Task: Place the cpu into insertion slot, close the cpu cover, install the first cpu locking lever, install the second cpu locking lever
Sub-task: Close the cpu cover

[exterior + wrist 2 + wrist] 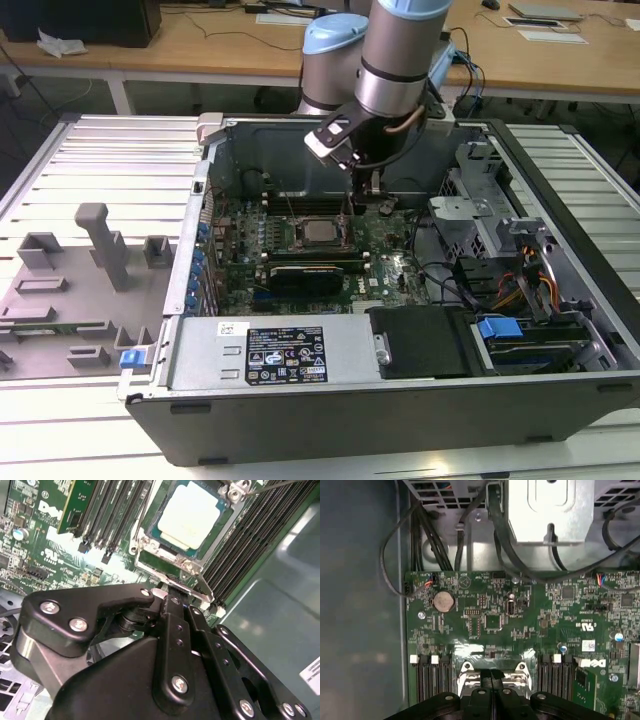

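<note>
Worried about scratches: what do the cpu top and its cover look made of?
The cpu top looks like matte, pale silver metal with an even, soft sheen. The cover looks like thin bare steel, shinier, with bright glints along its edges; exact alloy unclear.

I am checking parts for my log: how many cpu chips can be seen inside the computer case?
1. The cpu lies in the insertion slot on the green board, just ahead of the gripper.
</note>
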You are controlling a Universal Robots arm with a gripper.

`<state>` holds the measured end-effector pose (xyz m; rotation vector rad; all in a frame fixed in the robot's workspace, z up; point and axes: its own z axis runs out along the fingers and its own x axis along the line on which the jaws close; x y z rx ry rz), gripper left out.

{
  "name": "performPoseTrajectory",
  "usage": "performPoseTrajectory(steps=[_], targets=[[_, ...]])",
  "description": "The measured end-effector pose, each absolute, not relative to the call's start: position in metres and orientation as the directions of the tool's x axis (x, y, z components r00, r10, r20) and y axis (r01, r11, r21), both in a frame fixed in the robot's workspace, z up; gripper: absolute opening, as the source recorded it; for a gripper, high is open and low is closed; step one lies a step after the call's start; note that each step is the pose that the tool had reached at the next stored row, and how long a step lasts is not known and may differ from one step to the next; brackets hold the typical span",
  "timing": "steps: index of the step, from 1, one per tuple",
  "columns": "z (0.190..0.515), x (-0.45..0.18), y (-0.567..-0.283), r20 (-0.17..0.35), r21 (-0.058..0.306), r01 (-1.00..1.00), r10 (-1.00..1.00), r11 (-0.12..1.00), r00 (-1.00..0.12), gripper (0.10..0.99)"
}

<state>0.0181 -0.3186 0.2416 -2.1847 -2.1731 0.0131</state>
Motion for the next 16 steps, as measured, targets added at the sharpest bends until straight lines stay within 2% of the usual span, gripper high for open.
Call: performPoseTrajectory(steps=[16], targets=[[0.242, -0.004, -0.317, 0.036, -0.04, 0.999, 0.999, -0.012, 0.013, 0.106]])
